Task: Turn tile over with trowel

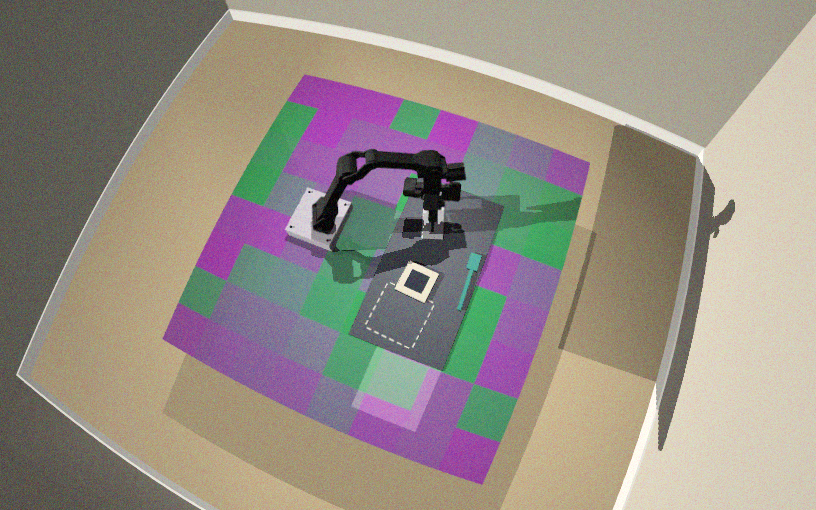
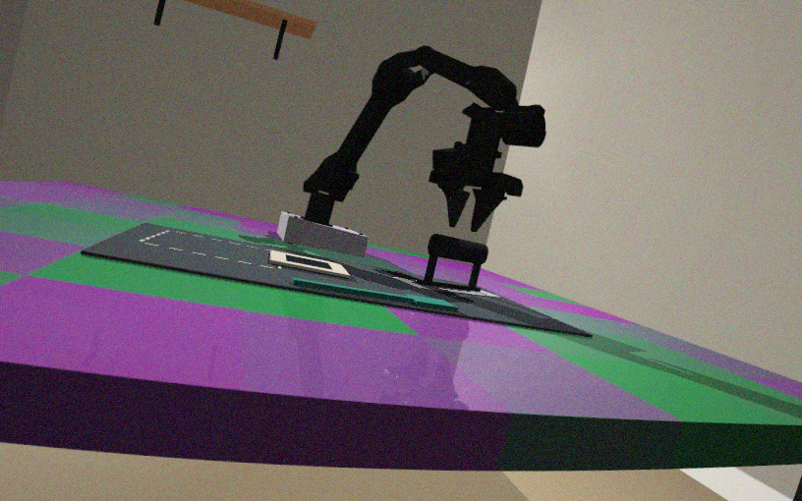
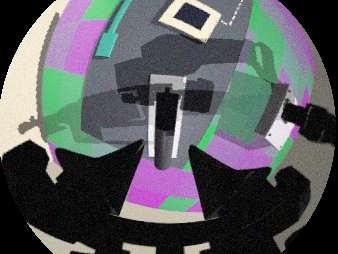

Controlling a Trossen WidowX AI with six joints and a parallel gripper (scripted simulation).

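The tile lies flat on the dark mat, its dark centre square facing up. It lies mostly outside the dashed outline, at that outline's edge nearest the gripper. The trowel rests on the mat, its black bar handle raised on two posts over a pale flat blade, partly in shadow. My gripper is open and empty, its fingertips a little above the handle. The gripper hides part of the trowel in the top view.
A teal flat tool with a square end and thin handle lies along the mat's long edge, beside the tile and trowel. The arm's white base stands off the opposite long edge. A wooden shelf hangs on the wall.
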